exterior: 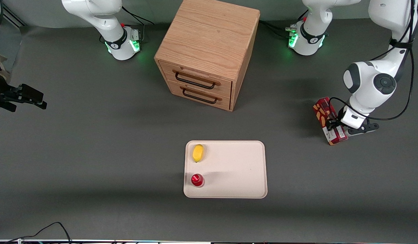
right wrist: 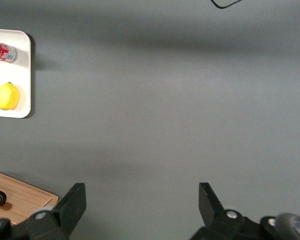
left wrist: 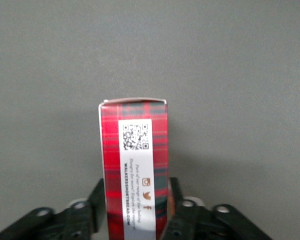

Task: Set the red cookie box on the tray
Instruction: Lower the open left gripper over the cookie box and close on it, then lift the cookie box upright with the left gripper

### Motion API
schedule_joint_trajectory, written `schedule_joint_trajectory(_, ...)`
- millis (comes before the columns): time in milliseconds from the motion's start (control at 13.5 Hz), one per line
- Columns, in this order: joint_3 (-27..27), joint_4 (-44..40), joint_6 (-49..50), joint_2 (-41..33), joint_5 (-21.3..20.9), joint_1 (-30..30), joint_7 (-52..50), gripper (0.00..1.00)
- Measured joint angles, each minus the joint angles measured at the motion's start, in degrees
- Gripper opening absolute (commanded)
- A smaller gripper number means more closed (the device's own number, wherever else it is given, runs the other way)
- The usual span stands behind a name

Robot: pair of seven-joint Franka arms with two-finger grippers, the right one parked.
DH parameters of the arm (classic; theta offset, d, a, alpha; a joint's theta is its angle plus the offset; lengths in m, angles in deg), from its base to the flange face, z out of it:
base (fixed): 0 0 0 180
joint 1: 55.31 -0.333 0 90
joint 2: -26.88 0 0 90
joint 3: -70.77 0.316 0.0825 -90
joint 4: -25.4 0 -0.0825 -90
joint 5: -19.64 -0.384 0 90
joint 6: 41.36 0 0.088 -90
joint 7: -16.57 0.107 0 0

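gripper [exterior: 332, 124] clamped on red cookie box [exterior: 328, 119] | box toward working arm's end of surface, well apart from tray [exterior: 236, 189] | grasp done; carry and placement left

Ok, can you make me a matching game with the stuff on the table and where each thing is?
Things:
1. lemon
2. red cookie box
3. tray
4. end effector

Places:
A. closed around the box
B. nearer the camera than the drawer cabinet
C. on the tray, beside a red can
D. toward the working arm's end, off the tray

Pairs: 1-C, 2-D, 3-B, 4-A
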Motion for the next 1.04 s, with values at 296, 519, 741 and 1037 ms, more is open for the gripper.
schedule_joint_trajectory(296,-0.7,-1.4,3.4,-1.0,-0.1,0.1,1.5,0.0)
schedule_joint_trajectory(519,-1.7,-12.1,23.9,-6.3,-0.1,0.4,2.7,0.0)
schedule_joint_trajectory(741,-2.4,-31.4,49.2,-10.2,-0.1,0.6,3.1,0.0)
schedule_joint_trajectory(1037,-2.6,-49.6,70.1,-10.6,-0.1,1.0,3.3,0.0)
